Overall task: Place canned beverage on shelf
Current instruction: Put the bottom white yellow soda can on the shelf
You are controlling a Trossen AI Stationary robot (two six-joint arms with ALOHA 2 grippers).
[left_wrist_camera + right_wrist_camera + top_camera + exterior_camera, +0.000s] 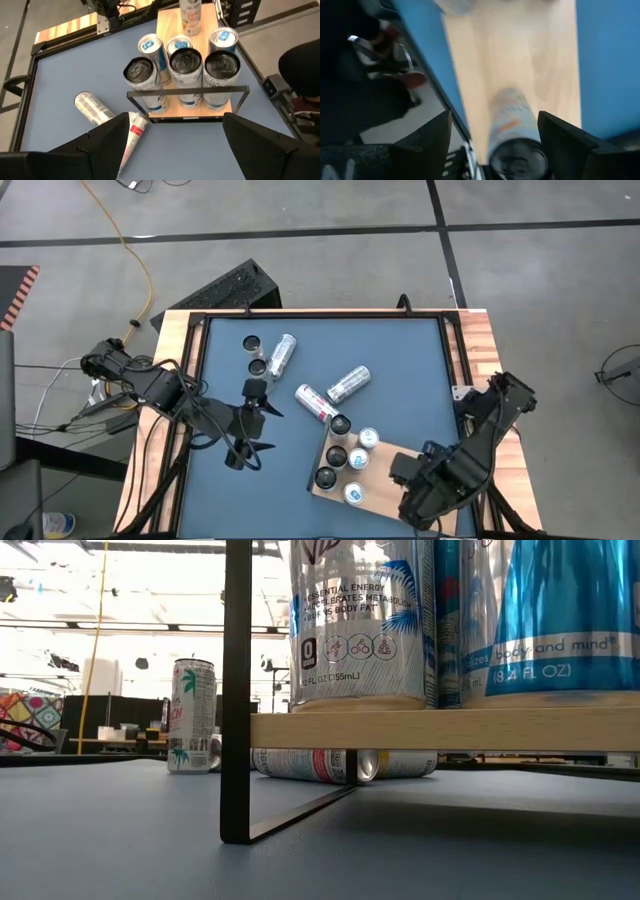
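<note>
Standing between the right claw's (492, 145) spread fingers, untouched, 1 can (512, 127) rests on the shelf (520, 50).

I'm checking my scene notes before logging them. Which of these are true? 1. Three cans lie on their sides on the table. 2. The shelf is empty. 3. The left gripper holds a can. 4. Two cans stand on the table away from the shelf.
1. True: three lying cans are on the table.
2. False: several cans stand on the shelf.
3. False: the left gripper is open and empty.
4. True: two upright cans stand near the table's far side.
</note>
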